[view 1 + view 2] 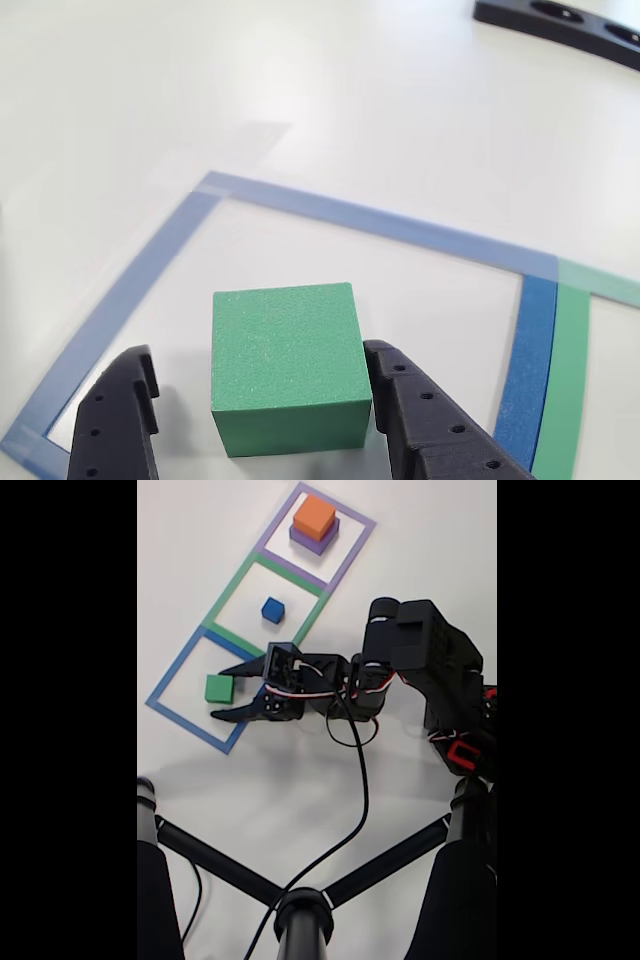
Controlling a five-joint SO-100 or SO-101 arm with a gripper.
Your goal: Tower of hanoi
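end effector (262, 420) astride green cube (286, 365)

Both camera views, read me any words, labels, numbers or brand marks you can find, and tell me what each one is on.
None can be read. The green cube, blue cube, orange block, purple block and the gripper fingers bear no readable print, and the tape squares are plain.

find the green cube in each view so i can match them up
Other view: green cube at bottom centre, between the open gripper fingers.
Fixed view: green cube left of centre, inside the blue tape square.
Shared landmark: the blue tape square framing the cube.
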